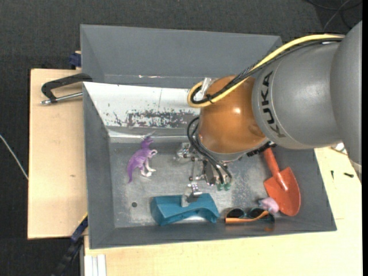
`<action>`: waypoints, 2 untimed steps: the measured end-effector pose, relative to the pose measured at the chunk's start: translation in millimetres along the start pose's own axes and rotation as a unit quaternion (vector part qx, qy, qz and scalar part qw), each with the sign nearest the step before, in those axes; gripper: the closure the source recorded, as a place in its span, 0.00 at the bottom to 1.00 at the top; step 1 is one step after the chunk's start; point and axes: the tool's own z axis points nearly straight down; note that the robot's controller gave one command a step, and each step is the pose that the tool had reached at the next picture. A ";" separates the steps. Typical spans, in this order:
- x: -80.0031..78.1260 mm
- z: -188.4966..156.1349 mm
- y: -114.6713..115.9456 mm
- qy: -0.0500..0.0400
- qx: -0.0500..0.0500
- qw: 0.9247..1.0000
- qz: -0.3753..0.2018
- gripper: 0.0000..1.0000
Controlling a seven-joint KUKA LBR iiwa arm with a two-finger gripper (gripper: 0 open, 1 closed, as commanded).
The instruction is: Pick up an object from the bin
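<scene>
- Grey metal bin (98, 171) holds a few loose things on its floor.
- Under the rounded orange wrist cover (230, 119), the pincer (195, 192) hangs low in the bin's middle. Its tip is at the far edge of a teal plastic wedge-shaped piece (181, 209) lying by the near wall.
- Whether the pincer is released or clenched cannot be told.
- A purple toy dinosaur (142, 158) stands to the left, apart from the pincer.
- An orange plastic toy shovel (282, 187) lies at the right.
- Black sunglasses with orange arms (247, 215) lie just right of the teal piece, with a small pink thing (269, 204) beside them.
</scene>
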 end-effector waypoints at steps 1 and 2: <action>3.5 10.3 0.3 0.003 0.000 1.000 -0.014 0.00; 18.4 11.6 -7.3 0.002 0.000 0.997 -0.080 0.00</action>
